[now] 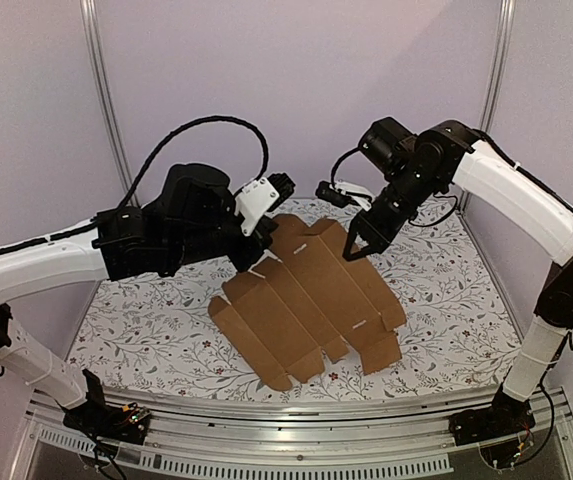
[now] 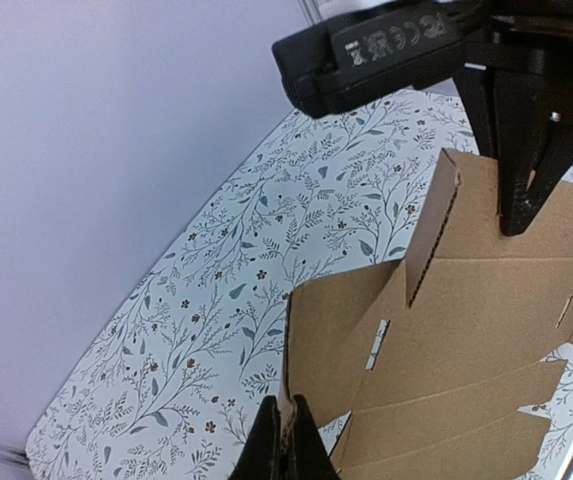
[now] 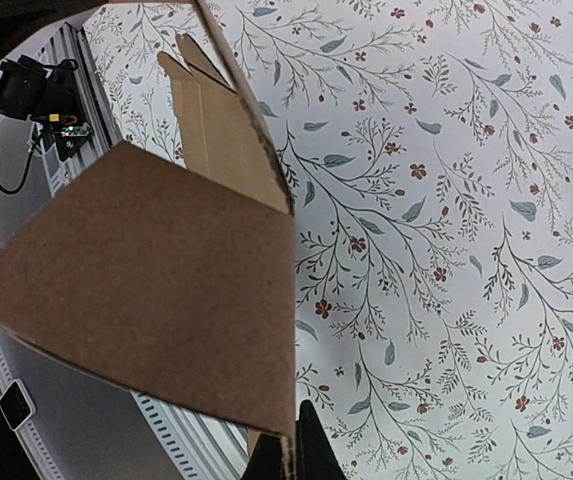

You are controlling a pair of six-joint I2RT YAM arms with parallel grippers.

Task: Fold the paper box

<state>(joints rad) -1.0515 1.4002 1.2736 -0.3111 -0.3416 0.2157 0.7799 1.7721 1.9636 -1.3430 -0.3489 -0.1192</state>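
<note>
The paper box (image 1: 311,305) is a flat brown die-cut sheet with flaps and tabs, lying across the middle of the table with its far side lifted. At the sheet's far left corner, my left gripper (image 1: 253,257) is shut on the edge of a flap. The left wrist view shows the cardboard (image 2: 466,330) pinched between the black fingertips (image 2: 288,445). My right gripper (image 1: 354,248) is shut on the far right flap and holds it raised. In the right wrist view that flap (image 3: 166,290) stands up from between the shut jaws (image 3: 291,458).
A floral tablecloth (image 1: 146,320) covers the table. An aluminium rail (image 1: 296,425) runs along the near edge, with both arm bases on it. White walls and frame posts (image 1: 106,100) close the back and sides. The right arm's wrist (image 2: 386,50) hangs over the box.
</note>
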